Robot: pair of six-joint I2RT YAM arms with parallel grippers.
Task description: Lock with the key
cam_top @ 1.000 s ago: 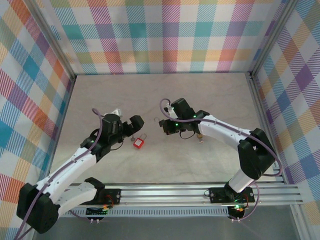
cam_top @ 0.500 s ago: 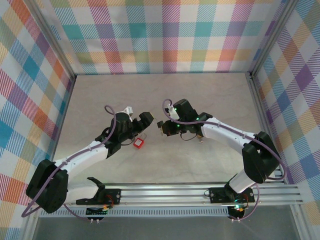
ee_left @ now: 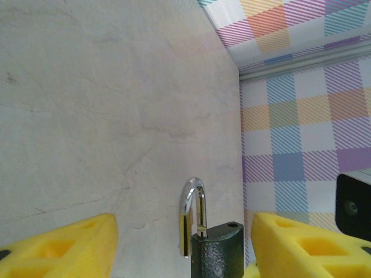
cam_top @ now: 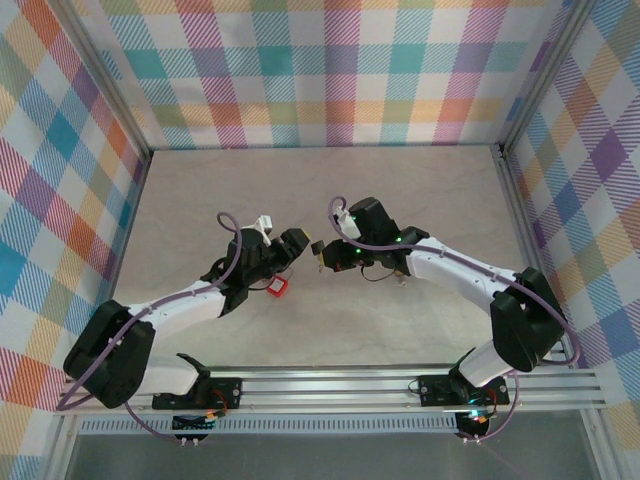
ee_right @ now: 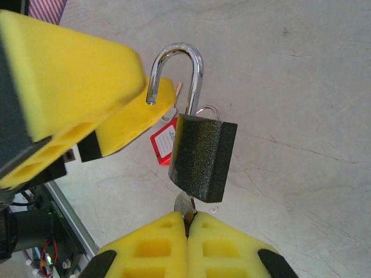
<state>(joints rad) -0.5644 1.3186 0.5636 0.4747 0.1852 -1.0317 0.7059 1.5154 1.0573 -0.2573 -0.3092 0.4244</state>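
Yellow foam pads of the right claw (ee_right: 186,229) were pinched shut on the key (ee_right: 184,204), which sat in the base of the dark padlock (ee_right: 203,156). The padlock stood up from the key, carried by nothing else, between the two arms above the worktop (ee_right: 301,87). Its steel shackle (ee_right: 174,63) was sprung, one leg out of its hole. The left claw (ee_left: 182,243) was spread wide with the padlock between its pads, touching neither as far as I could tell. The likely trouble was a push landing off-centre, which would swing the body on the key or twist the key from the pinch. A red tag (ee_right: 164,141) lay below, out of the way; nothing blocked the approach.
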